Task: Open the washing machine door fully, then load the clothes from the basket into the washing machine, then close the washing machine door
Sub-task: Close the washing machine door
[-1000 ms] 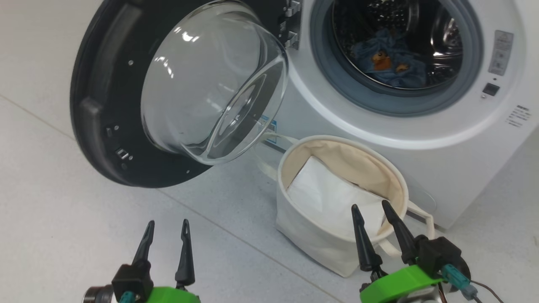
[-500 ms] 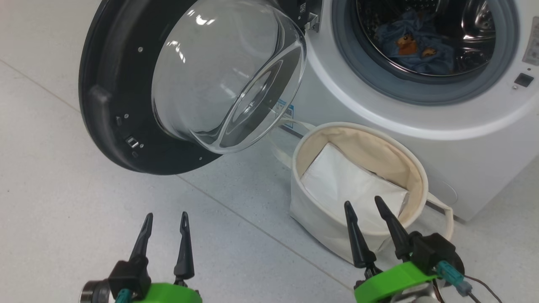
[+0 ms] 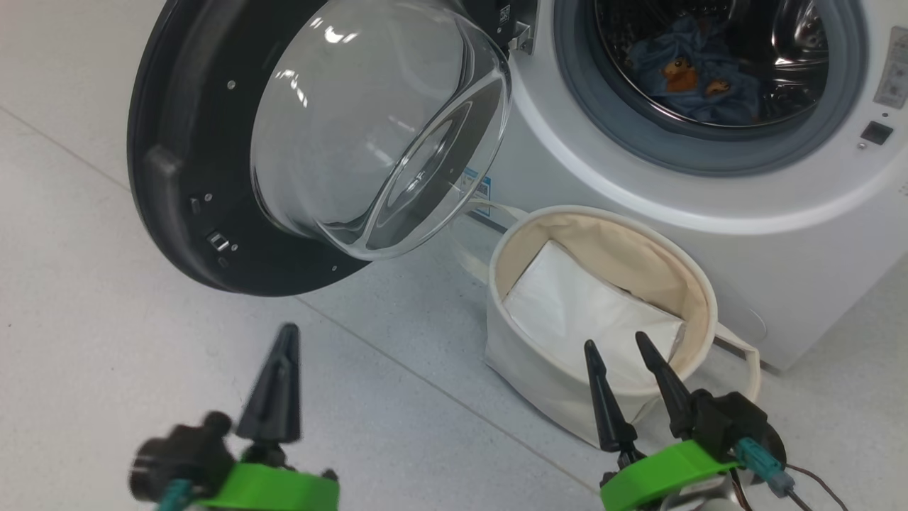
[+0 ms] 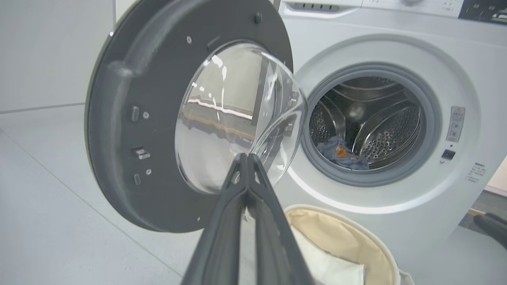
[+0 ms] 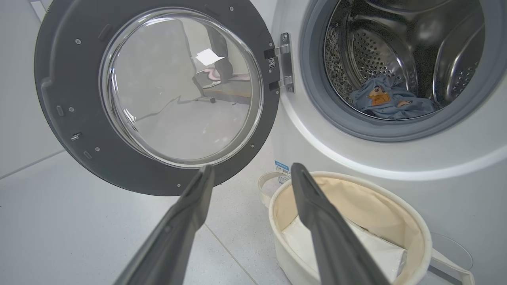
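Your left gripper (image 3: 287,333) has just snapped shut: fingers pressed together, empty, well above the floor (image 3: 106,341) in front of the door (image 3: 177,177), which hangs wide open. Right gripper (image 3: 614,341) stays spread, empty, at the basket's (image 3: 525,369) near rim. That basket, on the floor against the washer's (image 3: 638,206) front, holds a flat white sheet (image 3: 589,312). The clothes (image 3: 699,78) lie in the drum (image 3: 794,35) — loading looks done, door-closing next.
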### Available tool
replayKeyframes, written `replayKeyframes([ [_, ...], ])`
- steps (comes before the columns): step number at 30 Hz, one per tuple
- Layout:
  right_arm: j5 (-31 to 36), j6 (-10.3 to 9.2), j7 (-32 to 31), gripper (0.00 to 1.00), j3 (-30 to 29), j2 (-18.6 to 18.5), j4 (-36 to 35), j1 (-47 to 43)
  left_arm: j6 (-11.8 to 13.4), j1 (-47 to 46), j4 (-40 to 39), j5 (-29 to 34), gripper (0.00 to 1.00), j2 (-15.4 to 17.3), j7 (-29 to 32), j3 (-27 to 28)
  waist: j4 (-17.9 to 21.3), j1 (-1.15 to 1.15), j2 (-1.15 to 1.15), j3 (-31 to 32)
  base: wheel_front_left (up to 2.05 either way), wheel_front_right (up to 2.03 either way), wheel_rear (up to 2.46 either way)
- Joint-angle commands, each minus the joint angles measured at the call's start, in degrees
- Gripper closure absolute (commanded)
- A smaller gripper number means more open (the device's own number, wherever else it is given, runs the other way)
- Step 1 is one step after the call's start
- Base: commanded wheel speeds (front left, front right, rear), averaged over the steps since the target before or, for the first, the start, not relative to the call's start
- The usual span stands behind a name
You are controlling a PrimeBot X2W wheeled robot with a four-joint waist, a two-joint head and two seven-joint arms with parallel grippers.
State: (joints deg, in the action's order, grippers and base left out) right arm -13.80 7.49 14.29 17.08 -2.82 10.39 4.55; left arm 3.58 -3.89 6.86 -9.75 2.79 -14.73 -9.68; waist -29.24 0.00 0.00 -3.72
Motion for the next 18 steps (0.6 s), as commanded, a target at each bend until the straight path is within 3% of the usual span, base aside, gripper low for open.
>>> replayKeyframes([
  [1, 0.6, 0.0, 0.7, 0.0, 0.8, -0.1, -1.5, 2.0, -1.7, -1.9, -5.5, -2.4, 1.0, 0.3, -0.3, 4.0, 0.1, 0.0, 0.0, -0.2, 0.0, 0.0, 0.0],
  [5, 1.5, 0.0, 0.7, 0.0, 0.1, -0.1, -1.3, 2.3, -6.6, -1.4, -13.6, -9.5, 1.0, 0.2, -0.3, 11.4, 0.2, 0.0, 0.0, -0.5, 0.0, 0.0, 0.0],
  [10, 1.7, 0.0, 0.7, 0.0, 0.4, -0.1, -1.5, 2.8, -10.2, -3.7, -15.3, -28.9, 1.0, 1.2, 0.1, 20.3, 0.7, 0.0, 0.0, -1.2, 0.0, 0.0, 0.0],
  [13, 2.2, 0.0, 0.7, 0.0, 0.4, -0.1, -1.5, 3.4, -10.9, -8.1, -15.4, -44.0, 1.0, 5.5, 4.8, 24.3, 0.9, 0.0, 0.0, -2.2, 0.0, 0.0, 0.0],
  [14, 2.3, 0.0, 0.7, 0.0, 0.5, -0.1, -1.5, 3.6, -11.0, -9.8, -14.6, -47.2, 1.0, 7.7, 6.1, 26.1, 1.0, 0.0, 0.0, -2.5, 0.0, 0.0, 0.0],
  [15, 2.3, 0.0, 0.7, 0.0, 0.5, -0.1, -1.5, 3.6, -11.0, -9.8, -14.6, -47.2, 1.0, 7.7, 6.1, 26.1, 1.0, 0.0, 0.0, -2.5, 0.0, 0.0, 0.0],
  [18, 2.9, 0.0, 0.7, 0.0, 0.8, -0.1, -1.3, 4.4, -11.0, -15.7, -9.2, -59.5, 1.0, 12.2, 12.3, 31.0, 1.5, 0.0, 0.0, -3.5, 0.0, 0.0, 0.0],
])
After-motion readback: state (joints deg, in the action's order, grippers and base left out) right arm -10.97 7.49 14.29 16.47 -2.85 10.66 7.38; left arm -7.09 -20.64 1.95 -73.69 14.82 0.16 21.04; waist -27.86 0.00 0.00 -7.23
